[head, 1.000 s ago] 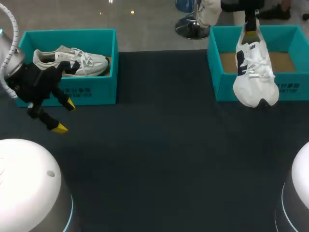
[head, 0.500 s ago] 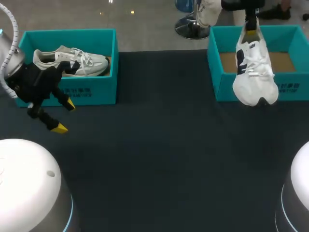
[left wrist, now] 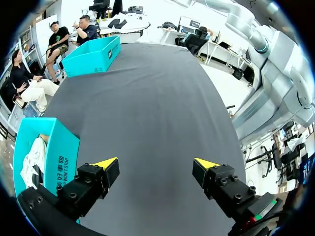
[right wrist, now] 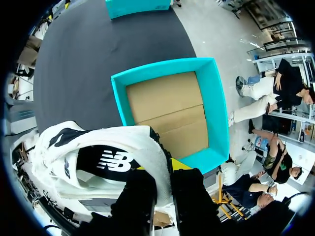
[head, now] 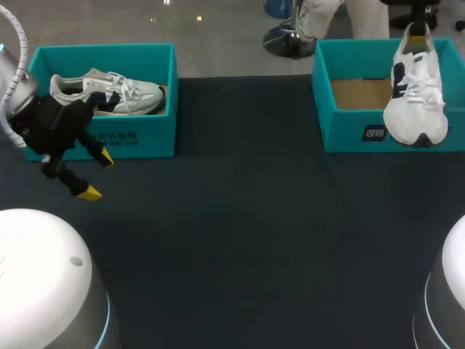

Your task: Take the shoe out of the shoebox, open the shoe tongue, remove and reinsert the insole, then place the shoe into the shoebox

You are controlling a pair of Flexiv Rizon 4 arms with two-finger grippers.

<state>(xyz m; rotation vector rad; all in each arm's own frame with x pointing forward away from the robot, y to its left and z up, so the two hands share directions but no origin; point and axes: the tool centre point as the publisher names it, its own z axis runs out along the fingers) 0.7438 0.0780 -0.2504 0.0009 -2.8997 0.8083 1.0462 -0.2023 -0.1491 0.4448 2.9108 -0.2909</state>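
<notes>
1. White shoe [head: 415, 102] hangs toe-down over the right box [head: 341, 127], pinched at its heel by the right gripper [head: 415, 33], likely lifted clear for handling.
2. Beside the left box [head: 102, 138], the left gripper [head: 97, 175] hovers spread wide, free to assist.

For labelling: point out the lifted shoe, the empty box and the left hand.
lifted shoe [head: 417, 102], head view, middle of its upper.
empty box [right wrist: 165, 110], right wrist view, bare cardboard floor.
left hand [left wrist: 155, 163], left wrist view, midway between tips.
</notes>
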